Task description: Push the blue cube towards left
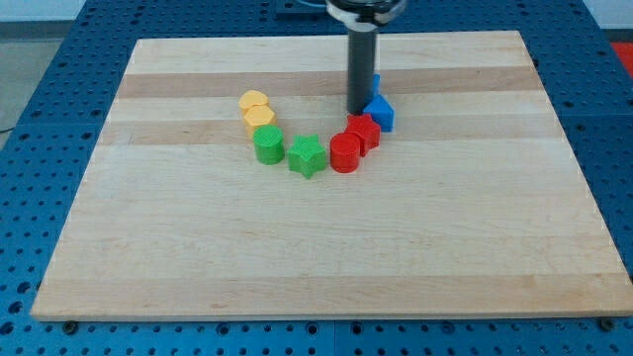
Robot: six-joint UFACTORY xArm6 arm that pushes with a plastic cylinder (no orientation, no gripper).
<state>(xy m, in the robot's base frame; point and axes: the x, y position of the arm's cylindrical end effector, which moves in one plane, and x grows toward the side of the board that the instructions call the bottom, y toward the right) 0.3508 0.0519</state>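
My tip [358,112] sits on the wooden board [198,257] just to the view's left of the blue triangle [381,113], touching it or very nearly so. There are no fingers here to stand open or closed — only a plain rod.

The blue triangle lies in the upper middle of the board, at the right-hand end of a curved row of blocks. The blue cube [375,83] peeks out behind the rod; its full shape I cannot make out. Just below the triangle, toward the view's left, sit two red blocks [363,131] [345,152] — the lower one looks like a cylinder. Then come a green star-shaped block [308,155], a green cylinder [267,144] and two yellow blocks [259,116] [254,101].

The cube looks small, light and rigid, probably plastic, so it should slide easily on the smooth wood and may twist if pushed off centre. I judge the place to press is the middle of its right-hand face, so my tip would need to go round it.

No brand, label or writing is visible.
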